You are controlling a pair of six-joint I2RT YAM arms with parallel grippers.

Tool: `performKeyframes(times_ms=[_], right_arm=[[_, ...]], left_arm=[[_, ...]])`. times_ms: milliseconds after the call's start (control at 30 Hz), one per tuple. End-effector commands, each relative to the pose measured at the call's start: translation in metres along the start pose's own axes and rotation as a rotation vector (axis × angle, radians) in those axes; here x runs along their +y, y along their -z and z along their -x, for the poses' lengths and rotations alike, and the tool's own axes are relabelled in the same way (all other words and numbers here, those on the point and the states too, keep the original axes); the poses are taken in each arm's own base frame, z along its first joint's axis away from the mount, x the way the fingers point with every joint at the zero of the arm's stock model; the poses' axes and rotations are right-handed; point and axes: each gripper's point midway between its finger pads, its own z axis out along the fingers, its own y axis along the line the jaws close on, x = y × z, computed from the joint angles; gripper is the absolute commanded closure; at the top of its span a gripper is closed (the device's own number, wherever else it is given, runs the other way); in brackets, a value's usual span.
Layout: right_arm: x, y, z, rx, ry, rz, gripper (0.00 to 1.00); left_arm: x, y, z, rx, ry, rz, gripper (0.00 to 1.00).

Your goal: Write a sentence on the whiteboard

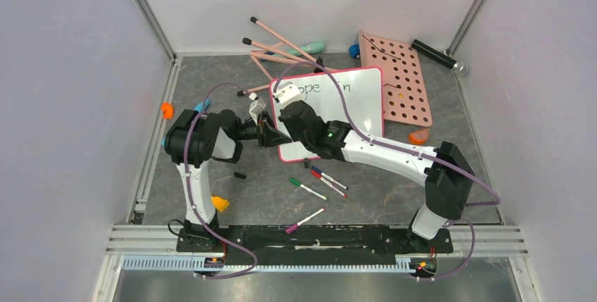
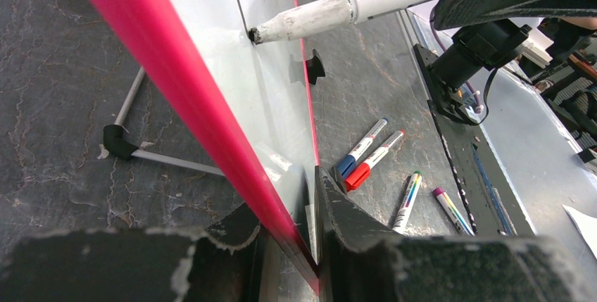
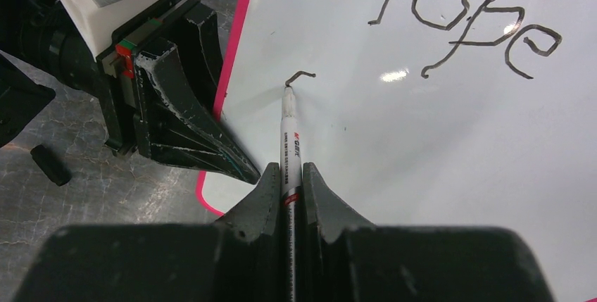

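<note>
A: From above, we see the whiteboard [image 1: 352,115] propped at a slant on the grey table [image 1: 246,196], just left of the pink hole panel [image 1: 405,84]. The sentence [image 1: 325,88] has one line, near the top rim.

B: In the left wrist view, we see the left gripper [image 2: 285,207] pinching the board's pink rim.

A: In the right wrist view, the right gripper [image 3: 288,175] is pressed tight on a marker [image 3: 290,129]. Its tip touches the white surface at a small hook stroke below "Hope".

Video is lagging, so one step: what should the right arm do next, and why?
Probably drag the marker onward: its tip rests on the whiteboard, only a short hook begins the second line, and the left gripper clamps the rim.
</note>
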Motion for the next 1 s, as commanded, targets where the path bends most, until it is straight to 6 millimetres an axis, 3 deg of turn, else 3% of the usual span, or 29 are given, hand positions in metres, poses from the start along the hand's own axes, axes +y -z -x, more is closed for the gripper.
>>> performKeyframes(times_ms=[0,500,800,967], right_arm=[[-0.013,0.006,0.008,-0.019,0.000,-0.062,1.00],[-0.013,0.008,-0.016,0.022,0.004,-0.041,1.00],[0.007,0.003,0.007,-0.027,-0.016,0.040,1.00],[0.007,0.008,0.021,-0.057,-0.023,0.055,1.00]], left_arm=[[-0.009,-0.002,-0.003,0.029,-0.159,-0.084,0.79],[-0.009,-0.002,-0.003,0.029,-0.157,-0.083,0.79],[-0.009,-0.002,-0.003,0.030,-0.156,-0.085,0.79],[-0.009,-0.002,-0.003,0.030,-0.154,-0.085,0.79]])
